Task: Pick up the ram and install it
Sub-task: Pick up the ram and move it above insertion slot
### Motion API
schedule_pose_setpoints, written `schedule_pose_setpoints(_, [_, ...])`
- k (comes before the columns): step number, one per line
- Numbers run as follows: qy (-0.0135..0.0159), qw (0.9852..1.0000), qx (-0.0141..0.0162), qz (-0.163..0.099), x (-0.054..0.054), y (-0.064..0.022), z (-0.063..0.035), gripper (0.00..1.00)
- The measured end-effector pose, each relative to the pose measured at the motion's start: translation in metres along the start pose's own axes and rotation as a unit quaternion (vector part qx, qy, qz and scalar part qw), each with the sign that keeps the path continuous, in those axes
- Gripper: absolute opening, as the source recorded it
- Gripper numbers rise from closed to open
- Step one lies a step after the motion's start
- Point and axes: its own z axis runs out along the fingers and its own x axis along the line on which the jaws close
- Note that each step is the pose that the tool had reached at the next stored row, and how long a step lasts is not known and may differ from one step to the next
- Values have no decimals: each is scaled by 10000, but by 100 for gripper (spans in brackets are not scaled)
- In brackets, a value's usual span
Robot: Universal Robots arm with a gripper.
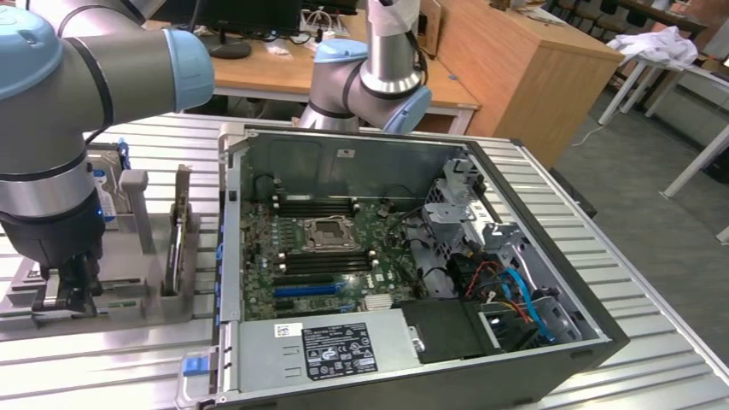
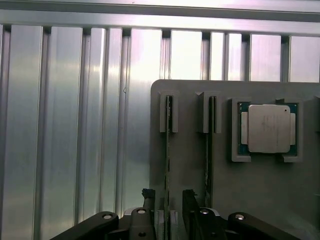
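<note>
End effector (image 2: 167, 204), jaws released, straddles the ram (image 2: 168, 150) standing in its holder (image 2: 188, 160); centring before closing should keep it square.

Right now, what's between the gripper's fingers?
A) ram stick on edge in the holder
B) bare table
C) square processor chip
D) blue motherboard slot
A: the gripper straddles the ram, standing on edge in the grey holder, jaws open; the processor chip sits apart in its own pocket.
</note>
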Motion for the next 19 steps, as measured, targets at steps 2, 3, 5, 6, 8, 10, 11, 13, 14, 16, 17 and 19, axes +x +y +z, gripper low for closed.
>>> schedule_pose_setpoints(2, [0,10000,0,0,0,0,0,36])
schedule_pose_setpoints(3, [0,10000,0,0,0,0,0,34])
schedule_pose_setpoints(5, [0,10000,0,0,0,0,0,27])
schedule_pose_setpoints(6, [0,10000,0,0,0,0,0,27])
schedule_pose_setpoints(8, [0,10000,0,0,0,0,0,27])
schedule_pose_setpoints(10, [-1,10000,1,0,0,-1,6,27])
schedule_pose_setpoints(11, [-1,10000,1,0,-1,-1,14,27])
schedule_pose_setpoints(13, [0,10000,0,0,0,-1,33,27])
schedule_pose_setpoints(14, [0,10000,0,0,0,-1,40,27])
schedule_pose_setpoints(16, [0,10000,-1,0,0,-1,46,27])
schedule_pose_setpoints(17, [1,10000,-1,0,0,-1,46,27])
schedule_pose_setpoints(19, [0,10000,0,0,0,-1,47,27])
